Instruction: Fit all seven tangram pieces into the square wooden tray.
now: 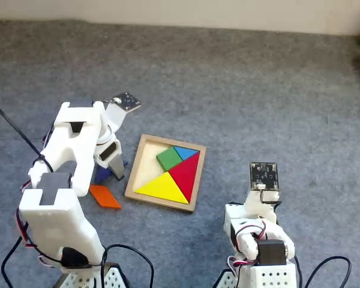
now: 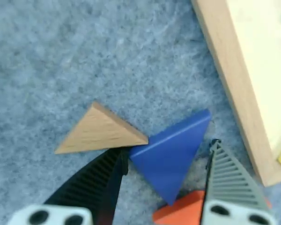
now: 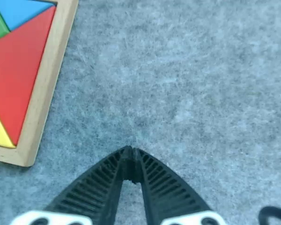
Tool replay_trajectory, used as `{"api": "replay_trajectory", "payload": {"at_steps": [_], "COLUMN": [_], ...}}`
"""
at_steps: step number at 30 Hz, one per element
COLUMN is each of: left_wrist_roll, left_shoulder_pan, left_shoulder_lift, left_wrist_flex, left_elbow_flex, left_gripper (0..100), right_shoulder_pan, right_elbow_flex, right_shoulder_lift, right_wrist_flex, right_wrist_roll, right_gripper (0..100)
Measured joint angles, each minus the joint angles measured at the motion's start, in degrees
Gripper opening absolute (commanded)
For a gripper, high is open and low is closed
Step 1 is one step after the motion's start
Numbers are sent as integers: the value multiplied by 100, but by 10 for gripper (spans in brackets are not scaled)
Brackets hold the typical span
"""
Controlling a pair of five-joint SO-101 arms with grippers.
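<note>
The square wooden tray lies mid-carpet and holds yellow, red, green and light blue pieces. My left gripper is open just left of the tray, its fingers astride a dark blue triangle. A plain wooden triangle touches that blue piece's corner. An orange parallelogram lies close by on the carpet. My right gripper is shut on nothing, low over bare carpet to the right of the tray's edge.
Grey carpet covers the whole work area. The left arm's body hangs over the loose pieces beside the tray. Open carpet stretches behind and to the right of the tray. A pale wall edge runs along the back.
</note>
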State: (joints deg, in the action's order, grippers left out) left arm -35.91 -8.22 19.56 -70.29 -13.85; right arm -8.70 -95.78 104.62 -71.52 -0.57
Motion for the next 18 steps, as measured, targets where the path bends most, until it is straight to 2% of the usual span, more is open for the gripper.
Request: {"api": "replay_trajectory", "payload": {"at_steps": [3,10,18], "left_wrist_roll": [0,0,0], "left_shoulder_pan": [9,18,18], "left_shoulder_lift": [0,-26,-308], "left_wrist_flex": [0,0,-26], "left_elbow_flex": [0,-97,-255], "left_gripper": [160,112,105], "right_shoulder_pan": [0,0,0], "right_elbow_flex": [0,0,0], "right_shoulder_lift": [0,0,0], "right_wrist_flex": [0,0,0], "right_wrist_roll": [0,0,0], "right_gripper": [5,5,5]}}
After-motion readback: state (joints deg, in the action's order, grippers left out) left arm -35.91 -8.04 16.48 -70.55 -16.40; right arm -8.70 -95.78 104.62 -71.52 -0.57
